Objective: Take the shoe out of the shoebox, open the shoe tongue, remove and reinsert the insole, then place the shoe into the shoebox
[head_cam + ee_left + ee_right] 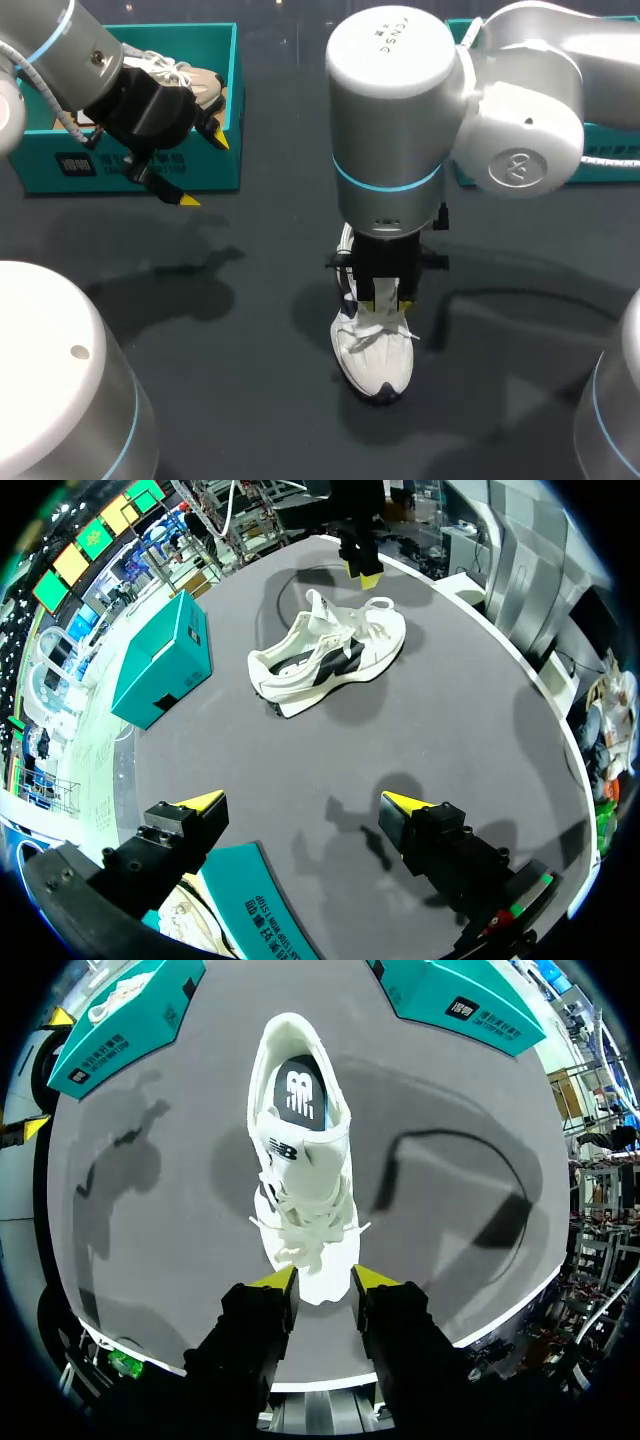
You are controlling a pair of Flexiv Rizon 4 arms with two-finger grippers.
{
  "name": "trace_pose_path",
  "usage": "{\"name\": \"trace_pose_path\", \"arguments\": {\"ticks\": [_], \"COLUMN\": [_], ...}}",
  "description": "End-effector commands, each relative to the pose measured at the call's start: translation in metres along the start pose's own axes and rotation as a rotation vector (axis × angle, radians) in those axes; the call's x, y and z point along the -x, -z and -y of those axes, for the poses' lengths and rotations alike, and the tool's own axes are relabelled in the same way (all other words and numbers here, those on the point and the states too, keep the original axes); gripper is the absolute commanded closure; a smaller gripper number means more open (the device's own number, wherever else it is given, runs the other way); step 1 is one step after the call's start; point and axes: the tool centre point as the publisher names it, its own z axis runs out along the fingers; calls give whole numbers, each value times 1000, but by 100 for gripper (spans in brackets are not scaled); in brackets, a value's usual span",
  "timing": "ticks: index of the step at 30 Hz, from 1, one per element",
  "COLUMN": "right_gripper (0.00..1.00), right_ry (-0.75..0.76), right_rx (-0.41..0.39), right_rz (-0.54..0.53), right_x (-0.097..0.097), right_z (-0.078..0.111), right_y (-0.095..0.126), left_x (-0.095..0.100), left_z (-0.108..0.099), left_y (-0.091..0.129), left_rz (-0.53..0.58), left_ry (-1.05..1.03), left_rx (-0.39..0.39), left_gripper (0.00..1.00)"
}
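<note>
Standing on its sole near the front of the dark table [250, 400], a white shoe [372, 355] with a black side panel is seen outside any box, its toe turned toward the near edge and its heel away. Its laces are left loose and spread over the top, and a dark insole [298, 1095] is seen inside through the opening. The right gripper [323, 1280] is held straight down over the front half of the shoe, just above the laces; its yellow tips are parted by a narrow gap, and nothing is seen clamped between them. In the right wrist view the toe is framed in that gap, while in the left wrist view one tip is seen just above the shoe; whether it touches cannot be told. Farther back and to the left, the left gripper [200, 168] is held with its fingers spread wide and empty, above the front wall of a teal box [60, 165], well apart from the shoe. A second shoe [185, 80], pale with white laces, is held inside that box. At the far right a second box [460, 1000], also teal, is partly hidden behind the right arm.
</note>
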Motion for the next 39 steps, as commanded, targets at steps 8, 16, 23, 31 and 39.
{"name": "trace_pose_path", "arguments": {"ticks": [8,16,23,31,39], "right_gripper": [81,89,88,89,87], "right_ry": [-8,-9,11,29,42], "right_rx": [19,28,3,-38,-22], "right_rz": [34,33,44,57,60], "right_x": [-11,-16,-20,-25,-26], "right_z": [-15,-24,-41,-61,-61], "right_y": [-13,-16,-30,-48,-42], "left_x": [-1,-1,-1,-1,-1], "left_z": [0,0,0,0,0], "left_y": [1,1,1,1,1], "left_rz": [0,0,0,0,0], "left_ry": [-1,-1,-1,-1,-1], "left_rx": [3,3,3,3,3], "left_gripper": [0,0,0,0,0]}}
